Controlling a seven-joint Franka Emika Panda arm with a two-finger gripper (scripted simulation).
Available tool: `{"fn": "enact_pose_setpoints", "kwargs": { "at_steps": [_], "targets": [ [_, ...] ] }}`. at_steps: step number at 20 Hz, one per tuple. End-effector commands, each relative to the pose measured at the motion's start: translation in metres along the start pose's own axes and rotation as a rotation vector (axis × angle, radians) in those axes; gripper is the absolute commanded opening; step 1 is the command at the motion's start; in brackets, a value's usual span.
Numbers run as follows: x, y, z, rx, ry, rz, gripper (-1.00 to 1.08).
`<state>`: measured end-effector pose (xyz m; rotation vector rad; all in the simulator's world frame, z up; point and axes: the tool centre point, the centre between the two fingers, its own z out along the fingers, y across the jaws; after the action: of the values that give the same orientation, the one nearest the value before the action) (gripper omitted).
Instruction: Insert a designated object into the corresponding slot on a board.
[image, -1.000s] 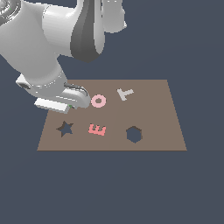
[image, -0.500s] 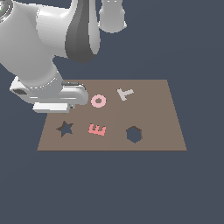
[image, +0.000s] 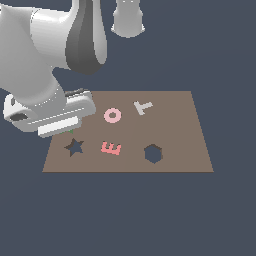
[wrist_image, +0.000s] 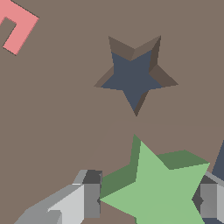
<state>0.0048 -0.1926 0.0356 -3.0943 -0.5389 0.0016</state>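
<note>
green star (wrist_image: 159, 188) | flat, five-pointed, thick darker sides | pincer (wrist_image: 151, 201) grasping it | near slot (wrist_image: 132, 78)

1. Exterior view: the arm's hand hides your green star (wrist_image: 159, 190) and pincer (wrist_image: 148, 199) tips.
2. Wrist view: the frame edge crops the star's lower points.
3. Pink E (wrist_image: 15, 26) is cut off at the corner.

The big white arm bends down low on the exterior view's left, wrist level, hand pointing straight down. In the wrist view the tool (wrist_image: 146, 201) has both grey fingers (wrist_image: 89, 199) clamped on the green star (wrist_image: 162, 188).
</note>
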Motion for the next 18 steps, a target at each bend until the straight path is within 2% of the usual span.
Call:
{"fn": "enact_pose_setpoints", "kwargs": {
  "at_steps": [1,18],
  "targets": [
    [0.004,0.004,-0.001,0.000,0.000,-0.104,-1.00],
    [0.036,0.016,-0.003,0.000,-0.001,-0.809,-1.00]
  ]
}}
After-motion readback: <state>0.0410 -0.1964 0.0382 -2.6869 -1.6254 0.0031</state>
